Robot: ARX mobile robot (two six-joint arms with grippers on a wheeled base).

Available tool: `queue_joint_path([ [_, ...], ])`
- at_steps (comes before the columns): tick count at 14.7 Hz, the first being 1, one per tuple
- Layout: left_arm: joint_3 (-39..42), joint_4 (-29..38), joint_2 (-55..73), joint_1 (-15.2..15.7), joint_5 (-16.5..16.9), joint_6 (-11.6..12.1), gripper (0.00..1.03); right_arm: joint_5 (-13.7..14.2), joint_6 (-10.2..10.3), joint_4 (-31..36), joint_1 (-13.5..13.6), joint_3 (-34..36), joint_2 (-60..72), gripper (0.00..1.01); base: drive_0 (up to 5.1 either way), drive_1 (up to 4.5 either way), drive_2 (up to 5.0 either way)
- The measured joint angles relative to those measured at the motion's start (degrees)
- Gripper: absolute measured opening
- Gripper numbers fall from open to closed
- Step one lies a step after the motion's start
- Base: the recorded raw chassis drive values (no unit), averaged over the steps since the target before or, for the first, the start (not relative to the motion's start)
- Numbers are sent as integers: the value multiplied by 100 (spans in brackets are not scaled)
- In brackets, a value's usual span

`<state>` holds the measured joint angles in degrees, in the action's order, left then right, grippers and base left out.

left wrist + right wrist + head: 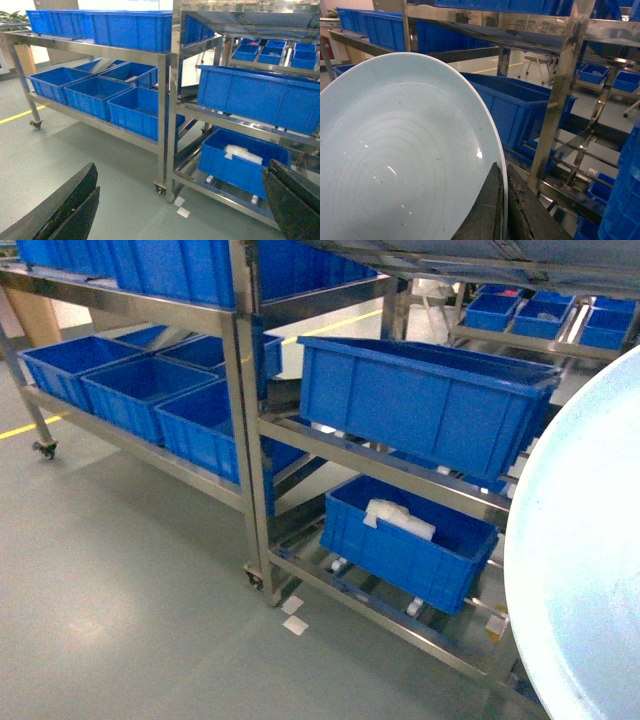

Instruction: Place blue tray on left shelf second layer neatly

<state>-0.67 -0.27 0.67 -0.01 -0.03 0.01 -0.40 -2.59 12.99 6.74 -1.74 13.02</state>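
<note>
Jaws of right gripper [502,210] pinching blue tray [405,155] rim; left gripper [175,210] spread.

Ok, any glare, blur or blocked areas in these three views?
Head view: the pale light-blue round plastic tray is soft-edged and blocks the right side. Right wrist view: small glare spots on that tray, reflections on the mirror-shiny steel rack. Left wrist view: evenly lit, dark jaws fill the bottom corners.

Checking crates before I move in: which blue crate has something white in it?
The bottom crate on the right rack's lowest tier: a white bundle lies inside. The other crates whose insides show look empty.
</note>
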Motion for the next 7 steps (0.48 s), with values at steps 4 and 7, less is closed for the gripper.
queue_joint_path([
  [4,0,0,0,0,0,2,98,0,0,0,0,0,0,2,-152,-152,-152],
  [7,0,0,0,0,0,2,98,0,0,0,0,0,0,2,-160,-160,-160],
])
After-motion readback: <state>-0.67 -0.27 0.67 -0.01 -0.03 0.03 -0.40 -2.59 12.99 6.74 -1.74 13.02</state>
